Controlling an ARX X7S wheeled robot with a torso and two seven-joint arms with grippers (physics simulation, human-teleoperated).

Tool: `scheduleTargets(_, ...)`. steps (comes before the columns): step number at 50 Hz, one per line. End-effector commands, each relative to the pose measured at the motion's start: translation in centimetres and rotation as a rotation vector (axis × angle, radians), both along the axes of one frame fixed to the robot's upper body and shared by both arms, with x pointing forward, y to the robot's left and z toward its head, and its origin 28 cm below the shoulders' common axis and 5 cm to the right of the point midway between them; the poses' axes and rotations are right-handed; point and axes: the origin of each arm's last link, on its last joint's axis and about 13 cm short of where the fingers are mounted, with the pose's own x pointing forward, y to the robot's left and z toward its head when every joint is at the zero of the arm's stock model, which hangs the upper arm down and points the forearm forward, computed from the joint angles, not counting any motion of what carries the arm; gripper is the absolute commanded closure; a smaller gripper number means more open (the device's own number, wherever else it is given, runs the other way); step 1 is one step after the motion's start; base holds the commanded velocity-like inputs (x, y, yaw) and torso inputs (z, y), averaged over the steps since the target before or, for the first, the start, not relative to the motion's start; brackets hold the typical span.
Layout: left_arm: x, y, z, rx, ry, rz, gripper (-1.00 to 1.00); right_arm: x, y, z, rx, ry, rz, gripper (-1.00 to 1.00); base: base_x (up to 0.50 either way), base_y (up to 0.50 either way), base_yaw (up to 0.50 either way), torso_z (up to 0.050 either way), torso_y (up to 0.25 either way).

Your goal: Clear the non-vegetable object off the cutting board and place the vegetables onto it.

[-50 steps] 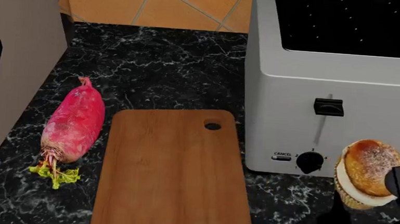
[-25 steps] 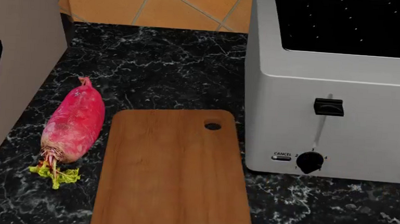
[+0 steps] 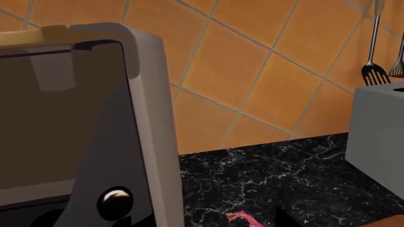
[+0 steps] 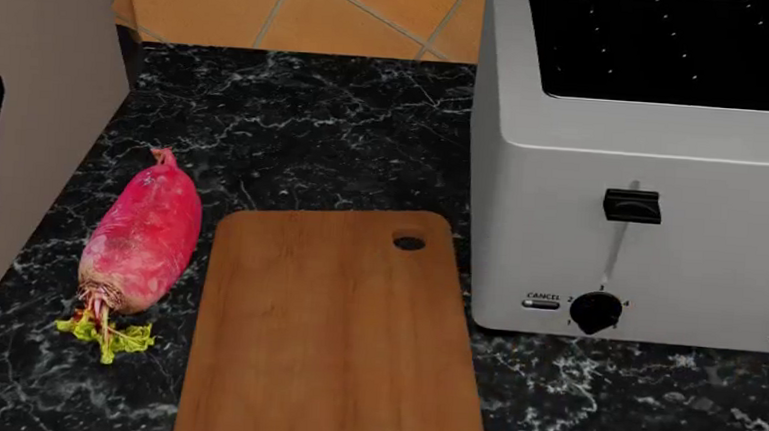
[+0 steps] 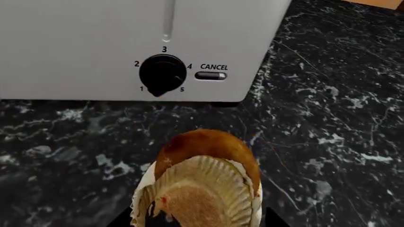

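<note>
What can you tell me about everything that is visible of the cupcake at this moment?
The cupcake shows only in the right wrist view; the head view does not include it. It is tipped, so the pleated underside of its pale cream paper case faces the camera, with the golden-brown domed top beyond and a thin rim of white frosting between. It hangs over the black marble counter in front of the toaster, off the cutting board. The gripper's fingers hardly show.

Cut off and hidden

The board (image 4: 337, 333) runs off the head view's bottom edge. The radish (image 3: 243, 219) shows only a tip in the left wrist view. The cupcake (image 5: 202, 189) hides the right fingers.
</note>
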Motion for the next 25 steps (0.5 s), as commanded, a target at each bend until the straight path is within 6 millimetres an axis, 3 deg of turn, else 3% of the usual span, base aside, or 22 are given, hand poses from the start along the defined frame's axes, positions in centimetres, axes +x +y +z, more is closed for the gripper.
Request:
scheduleTargets(1, 0.8, -0.4, 0.2, -0.085, 0.011, -0.001, -1.00, -0.3, 0.1, 0.7, -0.017, -0.006, -0.001, -1.00, 0.03, 0.00, -0.01, 0.000, 0.000)
scheduleTargets(7, 0.7, -0.4, 0.2, -0.087, 0.010, 0.000, -1.00, -1.3, 0.5, 2.8, -0.052, -0.060, 0.015, -1.00, 0.02, 0.00, -0.01, 0.002, 0.000)
scheduleTargets(20, 0.8, -0.4, 0.5, -0.089, 0.006, -0.005, -1.00, -4.8, 2.0, 9.6, -0.145, -0.243, 0.079, -1.00, 0.02, 0.00, -0.01, 0.001, 0.000)
scheduleTargets(25, 0.7, -0.4, 0.7, -0.088, 0.003, -0.004, -1.00, -5.4, 2.7, 10.5, -0.162, -0.263, 0.117, -1.00, 0.02, 0.00, -0.01, 0.002, 0.000)
